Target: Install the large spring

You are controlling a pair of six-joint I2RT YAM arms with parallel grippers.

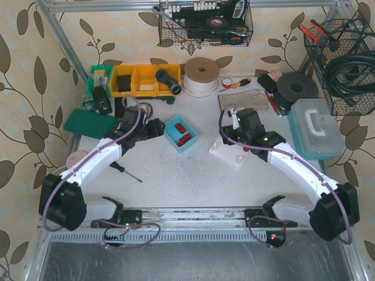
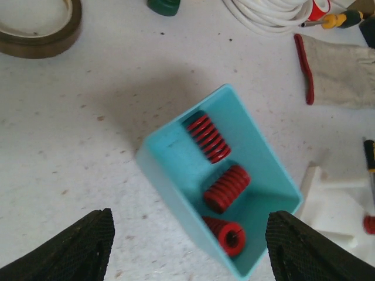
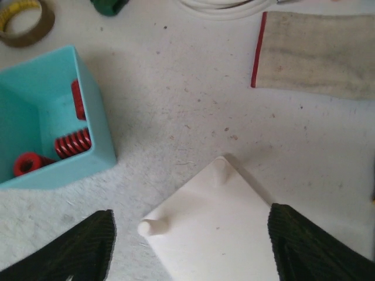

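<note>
A teal bin [image 1: 181,133] holds three red springs; in the left wrist view they lie at the far end [image 2: 208,136], the middle [image 2: 227,187] and the near end [image 2: 229,235] of the bin [image 2: 170,175]. The middle spring looks the thickest. My left gripper [image 2: 190,252] is open and empty, hovering just left of the bin; it also shows in the top view [image 1: 157,129]. A white base plate [image 3: 217,234] with two short pegs [image 3: 218,170] lies under my right gripper [image 3: 190,252], which is open and empty. The plate also shows in the top view [image 1: 234,155].
A tape roll [image 2: 35,26] lies left of the bin. A cloth with a red edge [image 3: 316,52] lies beyond the plate. A white cable coil [image 1: 202,76], yellow bins [image 1: 140,80], a green mat [image 1: 89,124], a screwdriver [image 1: 126,171] and a toolbox [image 1: 316,126] ring the work area.
</note>
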